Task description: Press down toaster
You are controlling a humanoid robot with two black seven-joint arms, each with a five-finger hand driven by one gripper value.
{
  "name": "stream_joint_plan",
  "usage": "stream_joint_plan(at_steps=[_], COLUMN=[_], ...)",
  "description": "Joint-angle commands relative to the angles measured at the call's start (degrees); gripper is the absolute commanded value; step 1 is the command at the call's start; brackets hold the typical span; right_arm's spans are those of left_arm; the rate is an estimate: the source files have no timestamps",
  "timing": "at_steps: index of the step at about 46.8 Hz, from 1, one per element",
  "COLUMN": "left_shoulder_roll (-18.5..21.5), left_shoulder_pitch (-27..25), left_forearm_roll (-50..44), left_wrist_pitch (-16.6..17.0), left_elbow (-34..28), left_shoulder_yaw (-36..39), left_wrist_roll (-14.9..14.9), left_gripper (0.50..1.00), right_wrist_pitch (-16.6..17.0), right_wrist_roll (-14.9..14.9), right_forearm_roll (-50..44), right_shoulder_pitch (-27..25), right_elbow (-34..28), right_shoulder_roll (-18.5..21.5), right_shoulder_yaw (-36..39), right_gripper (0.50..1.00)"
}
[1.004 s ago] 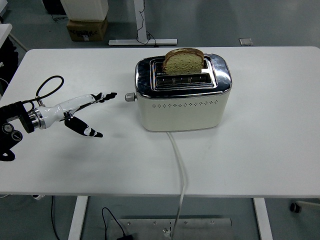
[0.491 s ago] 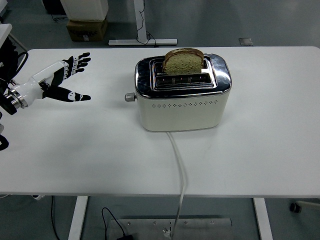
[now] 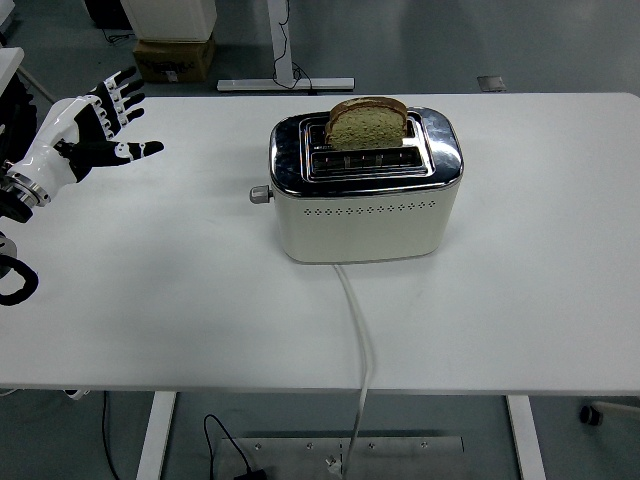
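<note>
Table (image 3: 150,300): a white surface on which the toaster is placed; the part below the fingers and between them and the toaster carries nothing.

Toaster (image 3: 365,205): a cream body with a chrome top, standing well apart from the fingers, on their right side and nearer to the table's front edge than they are. It has not been moved in the last second.

Cord (image 3: 360,340): a white cable is led from the toaster's front down over the near edge of the table.

Left hand (image 3: 75,135): it has been pulled back during the last second. One second ago it was stretched toward the lever; now it is raised at the far left corner of the table. The fingers (image 3: 115,95) are spread wide and nothing is held by them.

Bread (image 3: 367,122): one slice is seen standing high out of the rear slot, the same as before.

Lever (image 3: 260,194): a small knob on the toaster's left end, facing the side where the fingers are, but far from them. No lowering of it can be made out.

Right hand: not seen.

Meaning for the task: the press is judged not done yet, since the bread is still raised and the distance to the lever has been increased, so a new approach will be needed.
</note>
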Motion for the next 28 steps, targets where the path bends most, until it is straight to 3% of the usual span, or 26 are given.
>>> stream_joint_plan(at_steps=[1, 7, 28], left_shoulder_roll=[-0.83, -1.62, -7.51], left_shoulder_pitch=[0.01, 0.01, -1.84], left_forearm_roll=[-3.51, -7.47, -22.49], left_wrist_pitch=[1.85, 3.87, 3.61], left_elbow=[0.94, 1.03, 8.76], left_shoulder_yaw=[0.0, 0.09, -0.09], left_wrist_roll=[0.0, 0.0, 0.0], left_gripper=[1.0, 1.0, 1.0], right_wrist_pitch=[0.04, 0.04, 0.04], right_wrist_roll=[0.0, 0.0, 0.0], right_forearm_roll=[0.0, 0.0, 0.0], right_shoulder_pitch=[0.0, 0.0, 0.0], right_elbow=[0.0, 0.0, 0.0], right_shoulder_roll=[0.0, 0.0, 0.0], right_shoulder_yaw=[0.06, -0.02, -0.02], right_gripper=[0.998, 0.998, 0.998])
